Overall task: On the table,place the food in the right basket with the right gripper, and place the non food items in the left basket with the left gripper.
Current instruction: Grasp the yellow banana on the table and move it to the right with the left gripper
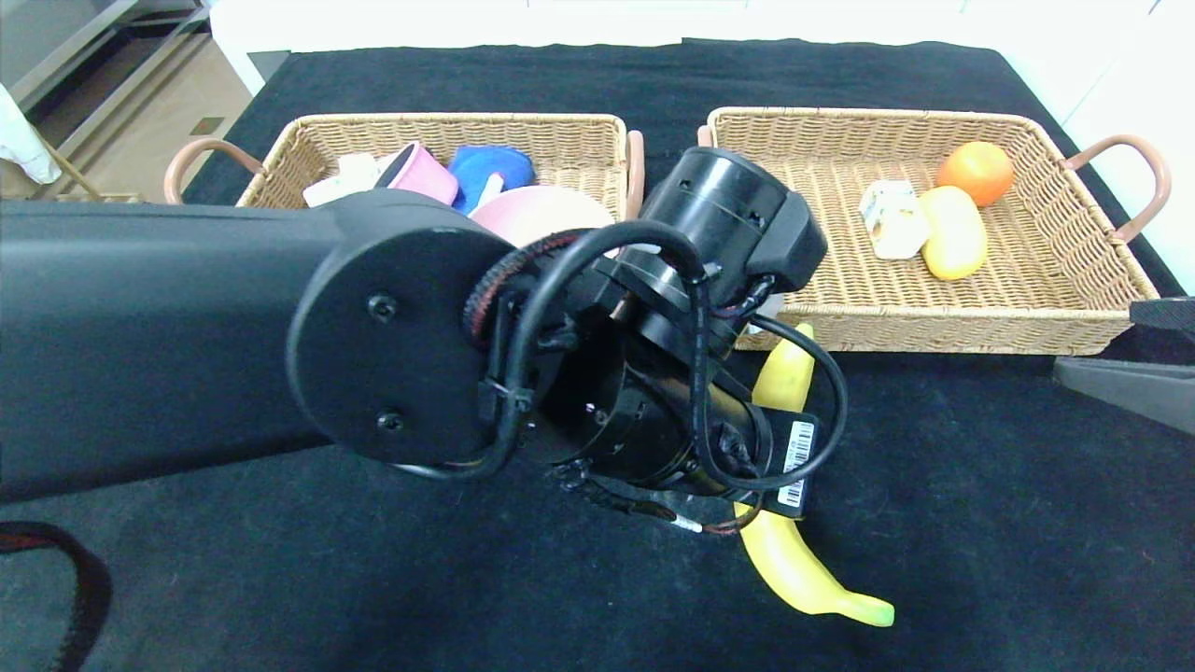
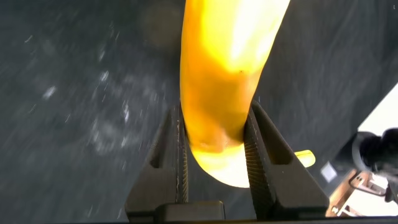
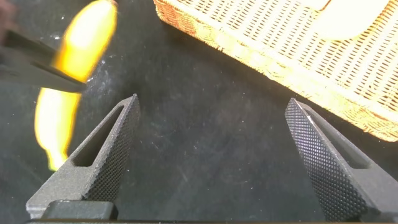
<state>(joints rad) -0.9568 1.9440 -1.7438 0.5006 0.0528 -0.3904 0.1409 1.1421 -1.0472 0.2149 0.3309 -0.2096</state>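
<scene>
A yellow banana (image 1: 801, 569) lies on the black table in front of the left part of the right basket. My left arm reaches across the head view, and its wrist covers the banana's middle. In the left wrist view my left gripper (image 2: 216, 109) is shut on the banana (image 2: 224, 74), with both ribbed fingers pressed against its sides. My right gripper (image 3: 213, 101) stands open over bare black cloth near the front wall of the right basket (image 3: 298, 68), holding nothing. The banana (image 3: 87, 37) shows off to one side of it.
The left basket (image 1: 280, 159) holds a pink cup (image 1: 422, 173), a blue item (image 1: 490, 168) and a pink bowl (image 1: 537, 213). The right basket (image 1: 934, 331) holds an orange (image 1: 976, 171), a yellow fruit (image 1: 954, 231) and a white packet (image 1: 892, 217).
</scene>
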